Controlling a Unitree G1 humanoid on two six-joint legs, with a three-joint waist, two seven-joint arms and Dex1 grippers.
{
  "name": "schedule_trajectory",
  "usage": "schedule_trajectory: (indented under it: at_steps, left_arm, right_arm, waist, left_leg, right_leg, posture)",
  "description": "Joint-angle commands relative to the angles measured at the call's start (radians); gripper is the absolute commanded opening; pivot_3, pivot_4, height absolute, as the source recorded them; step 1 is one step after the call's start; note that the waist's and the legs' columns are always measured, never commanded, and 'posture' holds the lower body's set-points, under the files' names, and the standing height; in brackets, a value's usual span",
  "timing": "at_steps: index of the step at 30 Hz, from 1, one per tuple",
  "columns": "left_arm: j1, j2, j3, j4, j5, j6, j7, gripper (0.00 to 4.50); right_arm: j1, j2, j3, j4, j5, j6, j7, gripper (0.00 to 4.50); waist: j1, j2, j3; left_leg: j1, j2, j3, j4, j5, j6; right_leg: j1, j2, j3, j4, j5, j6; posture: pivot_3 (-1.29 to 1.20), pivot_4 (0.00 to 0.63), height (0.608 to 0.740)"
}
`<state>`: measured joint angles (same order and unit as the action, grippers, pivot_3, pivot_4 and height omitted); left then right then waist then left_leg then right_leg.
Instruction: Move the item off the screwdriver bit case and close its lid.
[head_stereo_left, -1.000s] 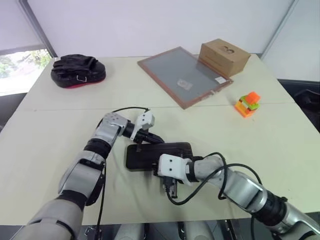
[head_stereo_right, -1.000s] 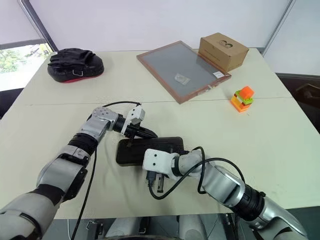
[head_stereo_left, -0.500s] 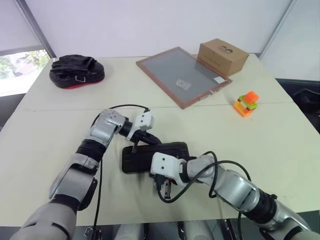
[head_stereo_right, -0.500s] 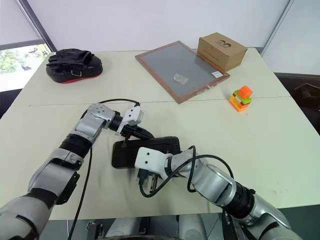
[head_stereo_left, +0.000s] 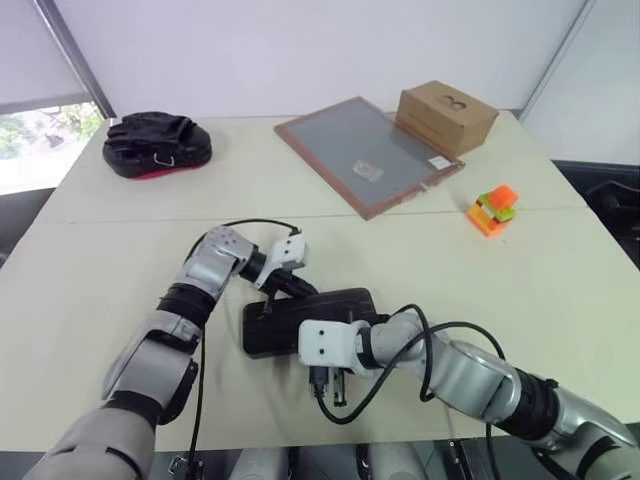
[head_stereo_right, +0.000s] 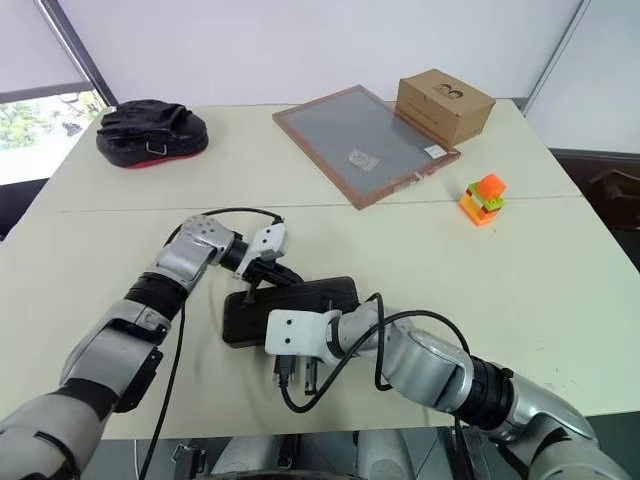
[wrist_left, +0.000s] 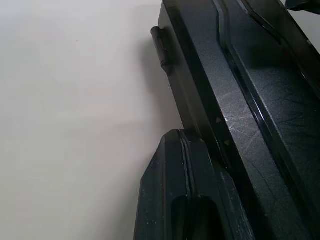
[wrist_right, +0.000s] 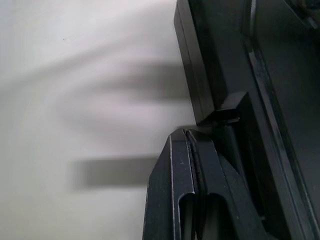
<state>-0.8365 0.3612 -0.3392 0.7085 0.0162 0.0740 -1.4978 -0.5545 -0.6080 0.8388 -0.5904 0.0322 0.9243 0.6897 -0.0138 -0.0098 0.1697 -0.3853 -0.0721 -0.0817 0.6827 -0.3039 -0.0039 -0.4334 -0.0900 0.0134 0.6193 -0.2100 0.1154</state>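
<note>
The screwdriver bit case (head_stereo_left: 315, 315) lies flat and dark on the table's near middle, with its lid (wrist_left: 260, 95) down on it. My left gripper (head_stereo_left: 270, 302) is shut, its tips against the case's far left edge next to a hinge knuckle (wrist_left: 159, 44). My right gripper (head_stereo_left: 330, 385) is shut at the case's near edge, beside a small black latch tab (wrist_right: 231, 107). The item (head_stereo_left: 494, 209), a stack of orange and green blocks, stands on the table far to the right, apart from the case.
A framed grey board (head_stereo_left: 365, 152) lies at the back centre, with a brown cardboard box (head_stereo_left: 447, 115) on its right corner. A black padded mitt (head_stereo_left: 156, 143) sits at the back left. The table's front edge (head_stereo_left: 400, 428) runs just below the right gripper.
The camera view has shifted a little. Both grippers have tilted slightly where they sit at the case's edges. The case stays flat with its lid down, and the item has not moved.
</note>
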Motion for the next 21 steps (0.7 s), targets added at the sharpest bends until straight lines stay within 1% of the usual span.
schedule_trajectory:
  at_steps: [1, 5, 10, 15, 18, 21]
  left_arm:
    - [0.094, -0.097, -0.137, 0.004, 0.011, 0.000, -0.116, 0.00]
    - [0.109, -0.086, -0.155, -0.041, -0.013, 0.022, -0.117, 0.00]
    - [0.141, -0.067, -0.192, -0.108, -0.035, 0.055, -0.117, 0.00]
    - [0.151, -0.051, -0.213, -0.135, -0.048, 0.085, -0.117, 0.00]
    - [0.149, -0.068, -0.178, -0.111, -0.021, 0.065, -0.117, 0.00]
    - [0.103, -0.105, -0.108, -0.016, 0.004, 0.023, -0.056, 0.00]
  right_arm:
    - [-0.084, -0.021, -0.109, 0.106, -0.210, -0.044, -0.185, 0.03]
    - [-0.088, -0.024, -0.076, 0.150, -0.265, -0.090, -0.202, 0.03]
    - [-0.111, -0.001, -0.047, 0.213, -0.332, -0.142, -0.221, 0.03]
    - [-0.135, -0.005, -0.031, 0.264, -0.403, -0.171, -0.227, 0.03]
    - [-0.131, 0.005, -0.053, 0.257, -0.395, -0.168, -0.211, 0.03]
    - [-0.066, 0.054, -0.137, 0.160, -0.254, -0.086, -0.142, 0.03]
  waist:
    - [0.000, 0.000, 0.000]
    - [-0.003, 0.000, -0.001]
    - [-0.010, -0.001, -0.002]
    - [-0.015, -0.001, -0.004]
    - [-0.021, -0.001, -0.005]
    - [-0.023, 0.000, -0.007]
  left_leg:
    - [0.002, 0.000, 0.000, 0.000, 0.000, 0.000]
    - [0.010, 0.001, 0.000, -0.002, -0.001, 0.002]
    - [0.011, 0.001, 0.000, -0.002, -0.001, 0.002]
    - [0.013, 0.003, 0.000, -0.002, -0.001, 0.002]
    - [0.013, 0.003, 0.000, -0.002, -0.001, 0.001]
    - [0.013, 0.004, 0.000, -0.002, -0.001, 0.001]
  right_leg:
    - [0.002, 0.000, 0.000, 0.000, 0.000, 0.000]
    - [0.009, 0.000, 0.000, -0.001, -0.001, 0.001]
    - [0.009, 0.002, 0.001, 0.000, -0.001, 0.000]
    - [0.009, 0.005, 0.001, 0.001, -0.001, 0.000]
    - [0.009, 0.005, 0.001, 0.001, -0.001, 0.000]
    - [0.009, 0.005, 0.001, 0.001, -0.001, 0.000]
  posture:
    - [0.00, 0.150, 0.740]
    - [0.00, 0.150, 0.740]
    - [0.00, 0.150, 0.740]
    - [0.00, 0.150, 0.740]
    - [0.00, 0.150, 0.740]
    - [0.00, 0.150, 0.740]
